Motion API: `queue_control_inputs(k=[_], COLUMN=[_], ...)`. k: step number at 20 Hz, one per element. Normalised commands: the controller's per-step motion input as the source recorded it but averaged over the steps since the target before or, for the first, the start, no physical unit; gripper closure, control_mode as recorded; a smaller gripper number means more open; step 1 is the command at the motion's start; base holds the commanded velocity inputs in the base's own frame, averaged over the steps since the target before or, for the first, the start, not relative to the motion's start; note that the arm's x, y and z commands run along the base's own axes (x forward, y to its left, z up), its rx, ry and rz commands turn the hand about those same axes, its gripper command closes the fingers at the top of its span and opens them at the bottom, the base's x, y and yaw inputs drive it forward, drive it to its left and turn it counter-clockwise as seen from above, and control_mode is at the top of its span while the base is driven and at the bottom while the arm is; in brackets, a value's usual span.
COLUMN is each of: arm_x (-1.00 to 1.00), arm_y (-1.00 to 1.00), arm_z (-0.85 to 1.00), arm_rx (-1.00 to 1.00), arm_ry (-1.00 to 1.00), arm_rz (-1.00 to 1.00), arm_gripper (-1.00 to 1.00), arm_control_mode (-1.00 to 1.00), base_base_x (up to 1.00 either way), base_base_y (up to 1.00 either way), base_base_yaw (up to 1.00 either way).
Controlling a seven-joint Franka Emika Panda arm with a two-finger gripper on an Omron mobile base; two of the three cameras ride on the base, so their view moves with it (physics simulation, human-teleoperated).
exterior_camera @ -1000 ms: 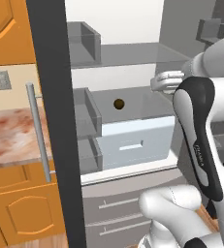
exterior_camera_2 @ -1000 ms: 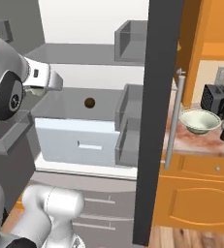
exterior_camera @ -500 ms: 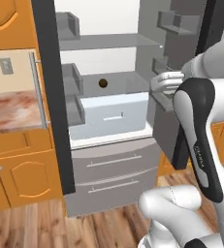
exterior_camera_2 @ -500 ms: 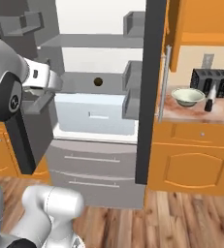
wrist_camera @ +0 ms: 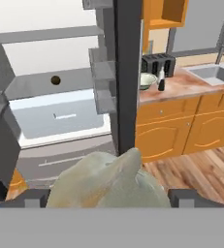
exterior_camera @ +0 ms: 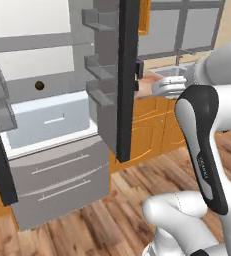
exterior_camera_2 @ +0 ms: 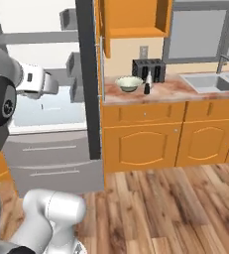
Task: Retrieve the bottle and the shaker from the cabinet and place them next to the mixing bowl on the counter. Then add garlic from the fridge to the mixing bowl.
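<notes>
Base has swung since half a second ago, so both base views shift: the open fridge (exterior_camera: 47,125) now sits left of frame and the counter (exterior_camera_2: 185,94) run to its right comes into sight, the things themselves not moved. Gripper (wrist_camera: 112,198) is clamped on the garlic (wrist_camera: 104,177), a pale lumpy bulb filling the gap between the two dark fingertips (wrist_camera: 36,198) in the hand view, jaws wide around it. Arm holds it in front of the fridge, beside the dark edge of the open fridge door (exterior_camera_2: 88,79). Mixing bowl (exterior_camera_2: 129,83) stands on the counter just right of that door, well apart from the garlic. A small bottle (exterior_camera_2: 147,86) stands just beside the bowl, in front of the black toaster (exterior_camera_2: 148,69). Sink (exterior_camera_2: 207,82) lies further right. Can't tell the shaker apart at this size
</notes>
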Motion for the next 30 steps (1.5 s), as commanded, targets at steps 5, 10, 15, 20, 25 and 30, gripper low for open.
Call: queue_control_inputs(k=[5, 10, 15, 20, 25, 30], arm_x=[0.0, 0.0, 0.0, 0.0, 0.0, 0.0], arm_y=[0.0, 0.0, 0.0, 0.0, 0.0, 0.0], arm_z=[0.0, 0.0, 0.0, 0.0, 0.0, 0.0], arm_rx=[0.0, 0.0, 0.0, 0.0, 0.0, 0.0], arm_ry=[0.0, 0.0, 0.0, 0.0, 0.0, 0.0], arm_rz=[0.0, 0.0, 0.0, 0.0, 0.0, 0.0], arm_gripper=[1.0, 1.0, 1.0, 1.0, 1.0, 1.0], arm_control_mode=[1.0, 1.0, 1.0, 1.0, 1.0, 1.0], base_base_x=[0.47, 0.73, 0.67, 0.83, 0.88, 0.58], base_base_y=[-0.92, -0.93, -0.69, -0.12, 0.0, -0.81], base_base_yaw=[-0.46, 0.06, 0.41, 0.62, 0.65, 0.53])
